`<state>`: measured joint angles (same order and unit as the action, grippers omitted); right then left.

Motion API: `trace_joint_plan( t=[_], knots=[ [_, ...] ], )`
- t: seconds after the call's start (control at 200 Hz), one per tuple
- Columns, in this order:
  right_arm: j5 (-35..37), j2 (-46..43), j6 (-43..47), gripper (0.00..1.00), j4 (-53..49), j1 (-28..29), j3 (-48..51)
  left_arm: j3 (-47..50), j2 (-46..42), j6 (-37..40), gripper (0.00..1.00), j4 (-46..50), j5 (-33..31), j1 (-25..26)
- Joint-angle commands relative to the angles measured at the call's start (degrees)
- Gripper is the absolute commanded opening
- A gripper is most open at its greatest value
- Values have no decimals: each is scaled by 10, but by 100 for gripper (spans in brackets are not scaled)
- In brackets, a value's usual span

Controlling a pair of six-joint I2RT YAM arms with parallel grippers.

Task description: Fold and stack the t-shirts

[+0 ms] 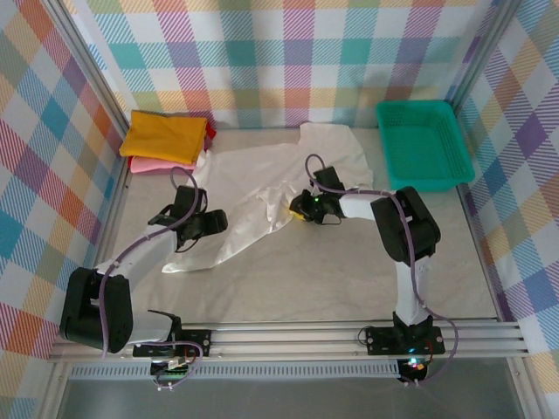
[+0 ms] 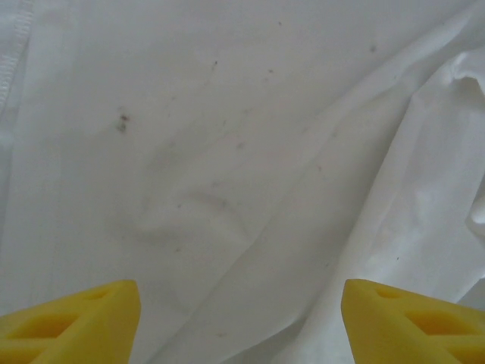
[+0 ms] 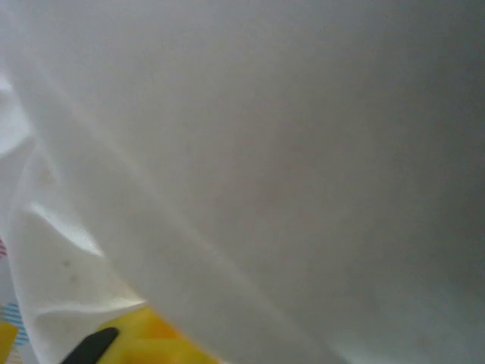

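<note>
The white t-shirt (image 1: pixel 262 188) lies rumpled across the middle of the table. My left gripper (image 1: pixel 214 223) hovers over its left part; in the left wrist view the gripper (image 2: pixel 241 303) is open, yellow fingertips wide apart above smooth white cloth (image 2: pixel 227 152). My right gripper (image 1: pixel 298 209) sits at a raised fold near the shirt's centre, closing on the cloth. In the right wrist view white fabric (image 3: pixel 288 152) drapes close over the jaws, leaving one yellow finger (image 3: pixel 155 337) showing. Folded mustard-yellow (image 1: pixel 166 135), pink (image 1: pixel 157 164) and red (image 1: pixel 210 131) shirts are stacked at the back left.
A green plastic basket (image 1: pixel 424 144) stands at the back right. Checked cloth walls close in three sides. Bare table (image 1: pixel 332 279) lies in front of the shirt, down to the rail holding the arm bases.
</note>
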<state>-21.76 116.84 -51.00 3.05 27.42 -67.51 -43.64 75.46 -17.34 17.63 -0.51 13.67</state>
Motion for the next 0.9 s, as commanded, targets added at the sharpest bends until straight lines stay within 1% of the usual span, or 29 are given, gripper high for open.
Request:
trace_joint_plan(
  t=[0.0, 0.04, 0.115, 0.15, 0.24, 0.32, 0.475, 0.525, 0.58, 0.645, 0.735, 0.785, 0.81, 0.85, 0.88, 0.895],
  knots=[
    [16, -6, -10, 13, 11, 5, -7, -6, -7, -9, 70, -12, 10, -4],
    [25, -16, -9, 10, 3, 5, -2, -6, -3, -7, 70, -12, 11, -4],
    [38, -41, -1, 8, -13, 5, 7, -6, 5, -8, 70, -12, 10, -4],
    [45, -54, 2, 6, -24, 4, 11, -6, 9, -7, 70, -12, 7, -4],
    [60, -86, 15, 4, -65, 4, 15, -4, 15, -9, 70, -12, 0, -4],
    [72, -116, 23, 0, -97, 4, 23, -1, 15, -14, 70, -12, -13, -4],
    [88, -171, 41, 0, -164, 1, 40, 0, 13, -17, 70, -5, -42, -4],
    [92, -181, 48, 12, -179, 0, 47, 2, 12, -16, 70, -8, -42, -4],
    [97, -186, 52, 16, -173, -1, 61, 4, 15, -16, 70, -12, -39, -4],
    [90, -177, 59, 25, -165, -1, 66, 5, 24, -16, 70, -22, -35, -3],
    [77, -159, 59, 23, -155, -1, 65, 1, 38, -17, 70, -38, -24, -4],
    [77, -151, 56, 13, -150, -1, 66, -1, 44, -16, 70, -38, -21, -4],
    [78, -147, 56, 11, -149, -1, 65, -1, 46, -17, 70, -39, -20, -4],
    [79, -141, 57, 12, -147, -1, 65, -1, 48, -17, 70, -40, -19, -4],
    [78, -138, 57, 17, -144, -1, 65, 0, 48, -17, 70, -40, -18, -4],
    [78, -136, 56, 21, -144, -1, 65, 0, 48, -16, 70, -40, -18, -4]
  ],
)
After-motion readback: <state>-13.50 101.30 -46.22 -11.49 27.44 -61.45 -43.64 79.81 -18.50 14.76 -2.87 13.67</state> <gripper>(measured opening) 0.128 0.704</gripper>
